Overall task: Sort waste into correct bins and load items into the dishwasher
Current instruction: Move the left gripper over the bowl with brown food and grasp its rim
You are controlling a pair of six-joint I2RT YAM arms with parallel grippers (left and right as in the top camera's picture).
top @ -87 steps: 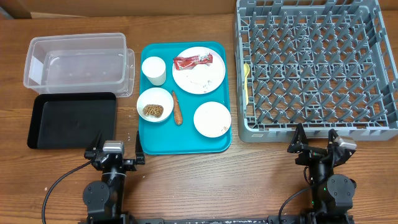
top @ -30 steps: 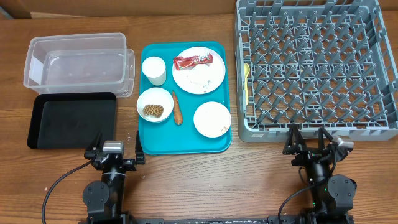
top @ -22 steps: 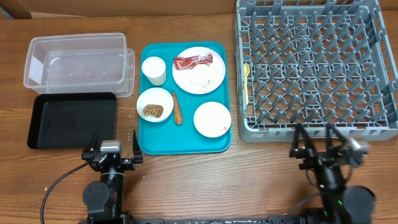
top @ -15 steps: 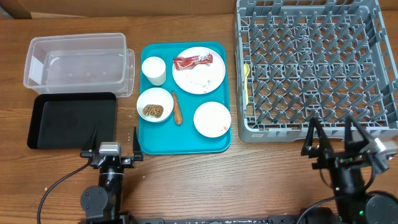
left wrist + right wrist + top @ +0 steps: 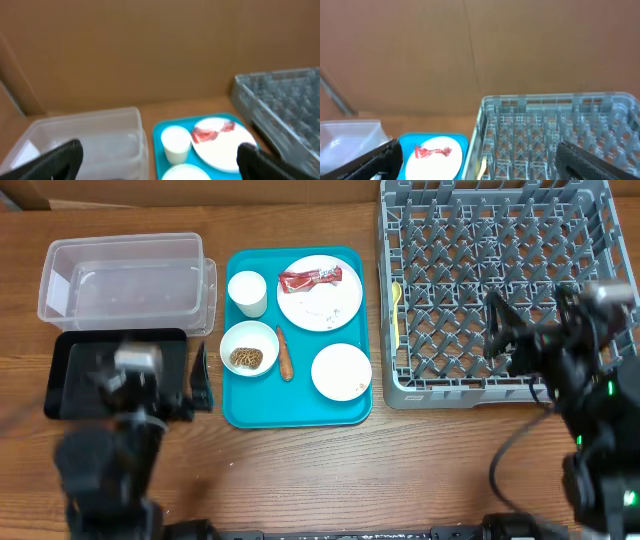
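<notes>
Since the earlier view both arms have swung forward: your left gripper (image 5: 159,150), fingers wide apart, hangs over the shallow black rectangular tray (image 5: 62,385) beside the clear plastic rectangular tub (image 5: 125,275). Your right gripper (image 5: 477,149), likewise spread, hangs over the grey pegged plastic dish rack (image 5: 450,240). The teal serving tray (image 5: 300,405) carries the white round plate (image 5: 325,305) with the red snack wrapper (image 5: 310,277), a white cup (image 5: 247,292), a white bowl (image 5: 249,335) holding the brown food clump (image 5: 246,357), an orange stick (image 5: 285,355) and a second white bowl (image 5: 341,371).

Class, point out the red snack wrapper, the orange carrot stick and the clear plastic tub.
red snack wrapper (image 5: 310,278), overhead view, middle of the wrapper.
orange carrot stick (image 5: 285,355), overhead view, mid-length.
clear plastic tub (image 5: 125,242), overhead view, far rim.
</notes>
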